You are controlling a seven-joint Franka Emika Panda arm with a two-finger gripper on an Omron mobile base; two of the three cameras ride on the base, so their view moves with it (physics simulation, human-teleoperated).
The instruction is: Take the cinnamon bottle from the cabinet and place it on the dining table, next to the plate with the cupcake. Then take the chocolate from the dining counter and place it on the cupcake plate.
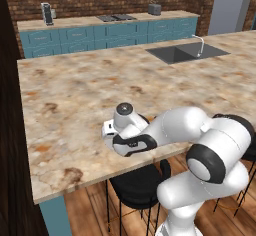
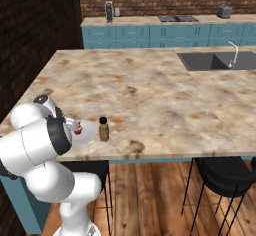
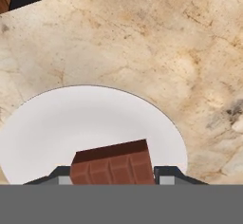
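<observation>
Chocolate (image 3: 113, 165) sits closest to the hand cam, a dark brown segmented bar clamped btwn the two finger tips of the gripper (image 3: 113, 179); jaws wide, closed on the bar's sides. Bar hangs just over the plate with the cupcake (image 3: 71, 123), pale round plate; can't tell if the bar touches the plate surface yet.

Right base view: plate (image 2: 90, 131) lies near the front edge of the dining table (image 2: 150, 90), partly hidden by the white arm. Cupcake (image 2: 78, 127) peeks out beside the arm, red wrapper visible, on the plate. Cinnamon bottle (image 2: 104, 129) stands upright on the table just beside the plate's right rim, black cap up; touching or a hair apart, can't tell.

Left base view: arm bent low over the table's (image 1: 75, 90) near edge, wrist pointing down, hand covering the plate area. Black stool (image 1: 137, 185) under the table edge below the arm. Sink (image 1: 187, 52) set into the far right of the table top, w/ faucet (image 1: 201, 44) at its side.
</observation>
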